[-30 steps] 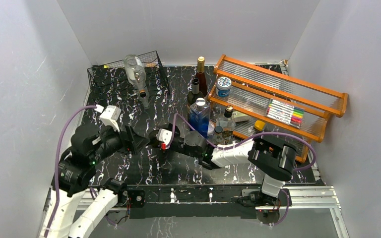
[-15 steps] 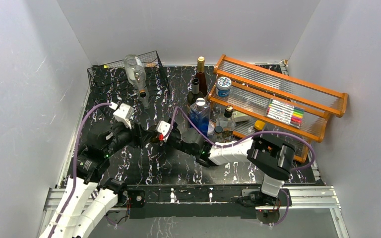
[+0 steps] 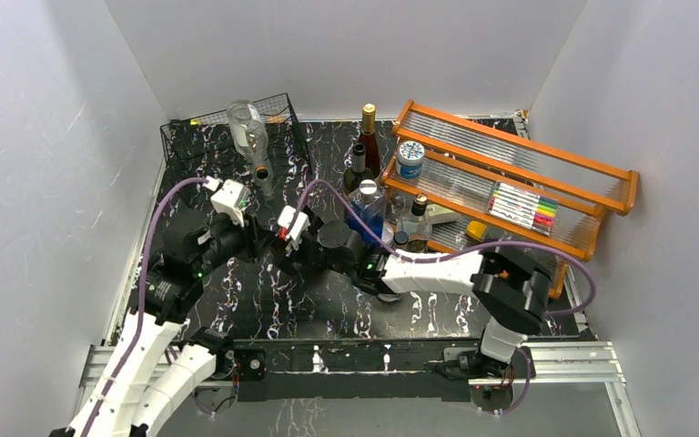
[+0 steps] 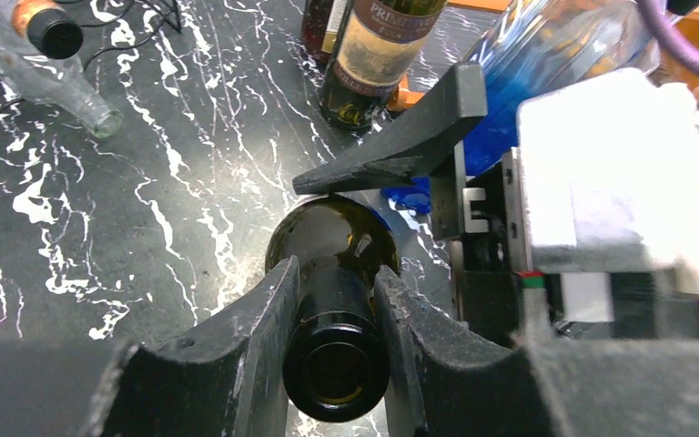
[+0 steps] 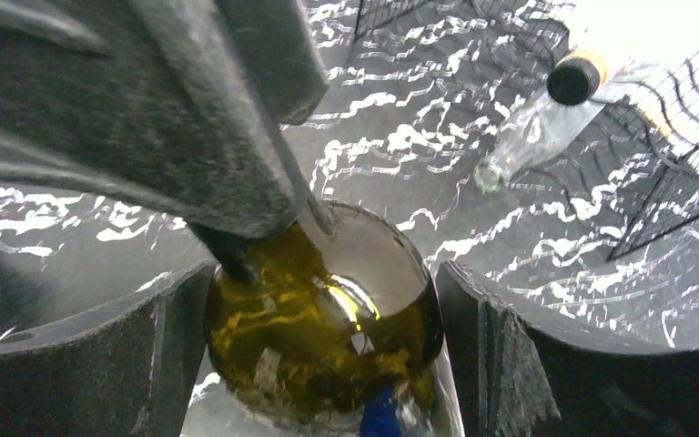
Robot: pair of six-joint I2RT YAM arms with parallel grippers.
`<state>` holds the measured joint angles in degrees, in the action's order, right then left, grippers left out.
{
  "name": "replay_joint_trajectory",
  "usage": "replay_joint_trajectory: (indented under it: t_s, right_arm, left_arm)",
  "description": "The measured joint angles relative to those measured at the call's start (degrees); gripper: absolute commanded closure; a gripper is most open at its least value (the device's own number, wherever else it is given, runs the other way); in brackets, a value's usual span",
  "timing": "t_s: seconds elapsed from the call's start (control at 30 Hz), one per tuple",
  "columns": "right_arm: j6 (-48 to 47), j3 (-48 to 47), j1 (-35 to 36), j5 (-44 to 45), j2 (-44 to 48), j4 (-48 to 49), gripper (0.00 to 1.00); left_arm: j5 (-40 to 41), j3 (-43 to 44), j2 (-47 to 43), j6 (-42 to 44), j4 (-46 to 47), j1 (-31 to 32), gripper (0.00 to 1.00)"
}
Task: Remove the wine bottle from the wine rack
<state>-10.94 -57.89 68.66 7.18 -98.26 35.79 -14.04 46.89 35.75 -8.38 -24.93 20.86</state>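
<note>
A dark green wine bottle (image 4: pixel 332 364) hangs over the table in front of the black wire wine rack (image 3: pixel 200 146), apart from it. My left gripper (image 4: pixel 337 280) is shut on the bottle's neck, mouth toward the camera. My right gripper (image 5: pixel 323 291) stands open, its fingers flanking the bottle's wide body (image 5: pixel 319 346) from the other end. In the top view the two grippers meet at mid-table, left gripper (image 3: pixel 257 244) and right gripper (image 3: pixel 282 250), hiding most of the bottle. A clear bottle (image 3: pixel 248 127) lies on the rack, neck pointing out.
Several bottles stand at mid-back, among them a dark one (image 3: pixel 369 137) and a blue one (image 3: pixel 365 214). An orange tiered shelf (image 3: pixel 546 159) with markers (image 3: pixel 521 208) fills the right side. White walls close in the table.
My left arm reached forward and right, and its jaws closed on the bottle's neck. My right arm barely moved, and its jaws opened wider round the body.
</note>
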Motion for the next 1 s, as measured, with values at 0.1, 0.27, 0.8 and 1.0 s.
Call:
replay_joint_trajectory:
  t_s: [0.1, 0.27, 0.8, 1.0]
  right_arm:
    - [2.0, -1.8, -0.1, -1.1, 4.1, -9.4, 0.02]
    - [5.1, -13.0, 0.2, -2.0, 10.9, -27.8, 0.02]
    - [18.8, -22.0, 0.4, 10.9, 35.8, -54.8, 0.02]
    - [20.0, -19.8, 0.4, 11.0, 36.3, -53.9, 0.02]
  left_arm:
    - [0.1, 2.8, 2.9, -0.2, -1.4, 0.7, 1.00]
    - [4.5, 9.3, 9.1, 0.1, -5.1, 5.0, 1.00]
    - [14.5, 37.0, 40.3, 4.0, -11.1, 14.9, 1.00]
    - [13.5, 45.1, 49.4, 4.2, -12.5, 14.9, 1.00]
